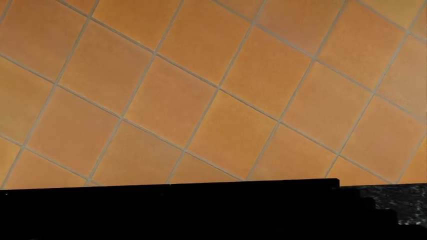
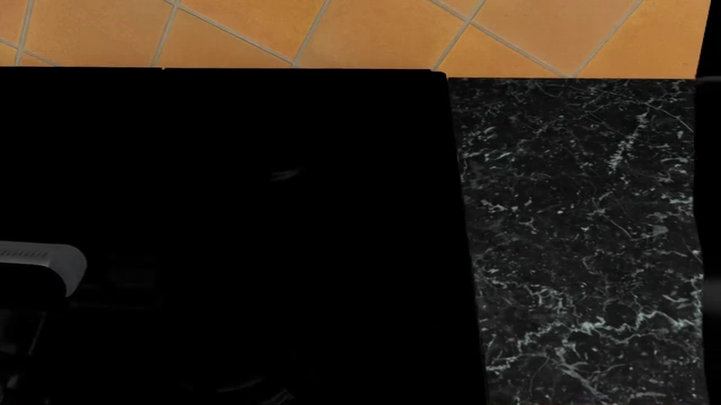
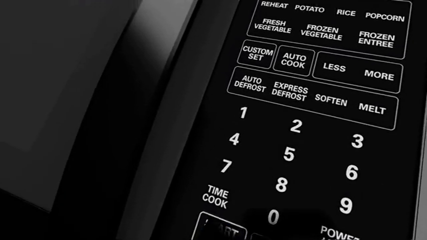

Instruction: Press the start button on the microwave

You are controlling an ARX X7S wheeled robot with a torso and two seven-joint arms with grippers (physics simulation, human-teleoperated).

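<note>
Right wrist view is showing the start button [image 3: 222, 231] just below TIME COOK [image 3: 217, 197]; drifting could hit 0 [image 3: 273, 217] instead. Can't tell how the jaws are sitting.

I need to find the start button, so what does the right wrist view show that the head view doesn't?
Only the right wrist view shows the microwave's keypad: preset labels, digits, and the start button, cut off at the frame edge, beside the door.

Only the head view shows the marble counter, the orange tile wall and a grey arm part.

Only the right wrist view shows the black microwave; neither shows a pincer.
</note>
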